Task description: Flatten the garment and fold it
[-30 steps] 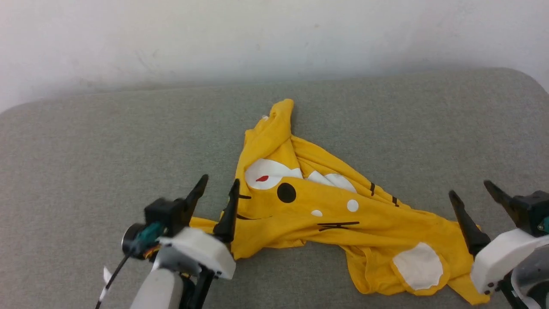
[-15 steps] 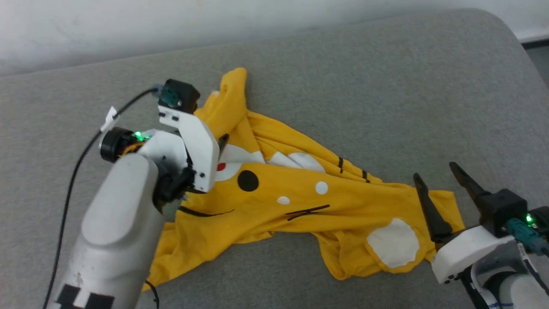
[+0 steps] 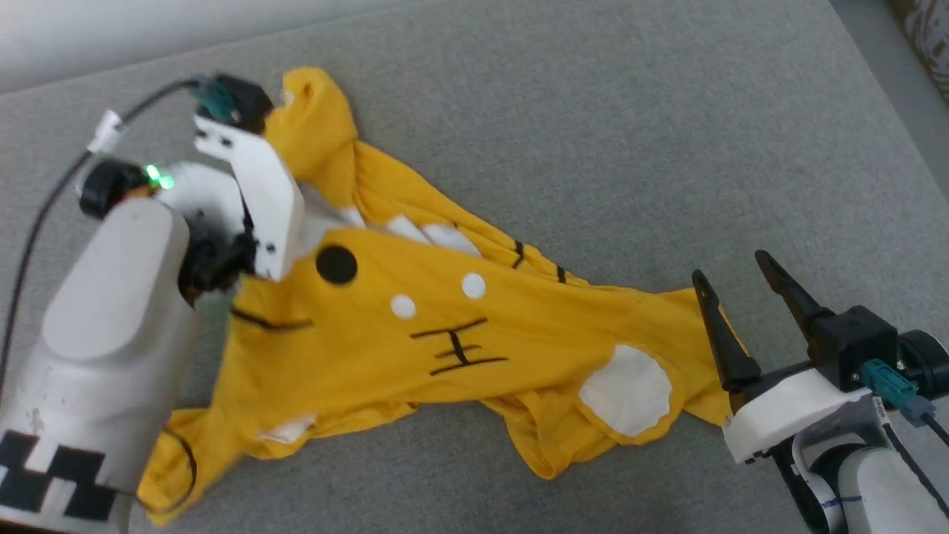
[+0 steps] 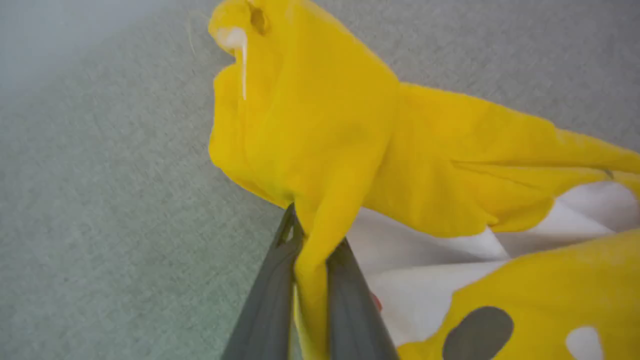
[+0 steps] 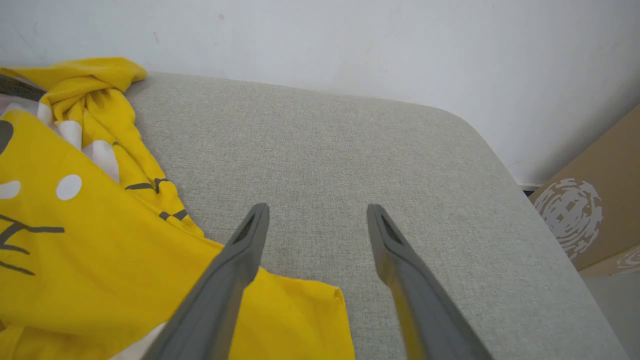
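Well, the garment (image 3: 474,348) lies crumpled in the middle of the grey cushion (image 3: 630,148), not flat and not folded yet. The left gripper (image 4: 312,235) pinches a yellow bit of it toward the cushion's back edge, and the right gripper (image 3: 729,265) hangs spread wide, holding nothing.

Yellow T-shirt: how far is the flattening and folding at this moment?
Done: nothing yet; the T-shirt lies crumpled on the grey cushion. In hand: the left gripper is shut on a yellow fold at its far end; the right gripper hangs open by its right edge, holding nothing. Remaining: spreading flat, all folds.
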